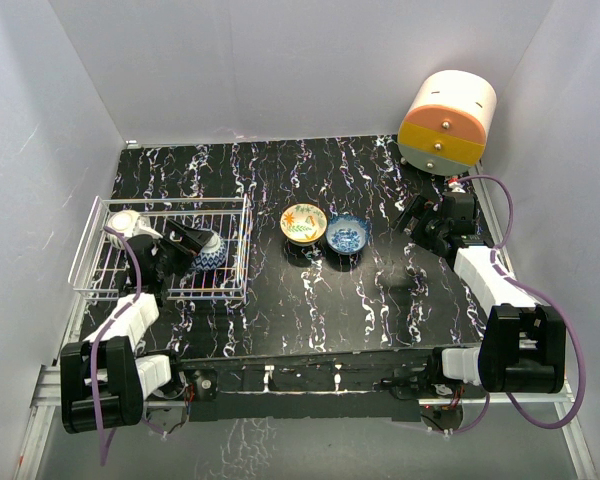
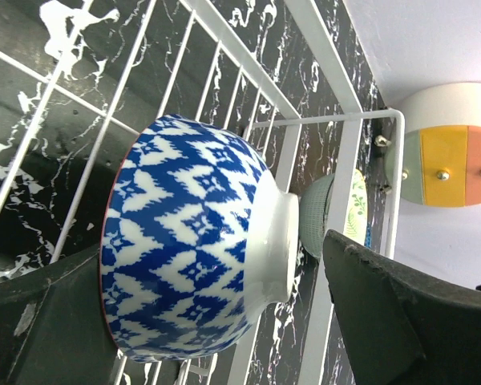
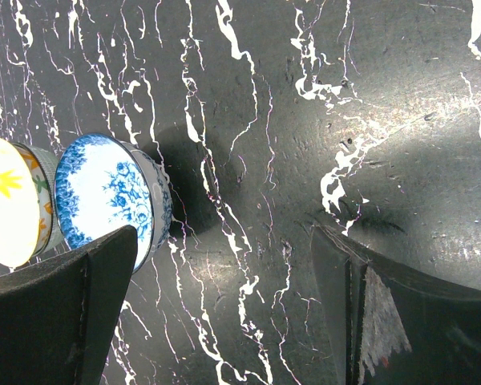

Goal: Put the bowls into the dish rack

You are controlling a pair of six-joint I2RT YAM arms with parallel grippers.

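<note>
Blue-and-white patterned bowl (image 2: 192,241) lay upside down in the dish rack (image 2: 349,164), between the wide-spread fingers of the left pincer (image 2: 212,261). Glazed ceramic like this looked stiff, slick and easily chipped, and best pinched across the rim wall. The yellow-floral bowl (image 1: 303,222) and blue-floral bowl (image 1: 348,234) sat on the counter (image 1: 380,300) near the gaping, empty right pincer (image 3: 224,233).

Black tabletop (image 1: 380,300) veined with white marbling, enclosed by plain white walls (image 1: 280,60). At its far right corner stands a cylindrical drawer unit (image 1: 447,120): cream shell, orange and yellow drawer fronts, each with small metal knobs (image 2: 442,174).
</note>
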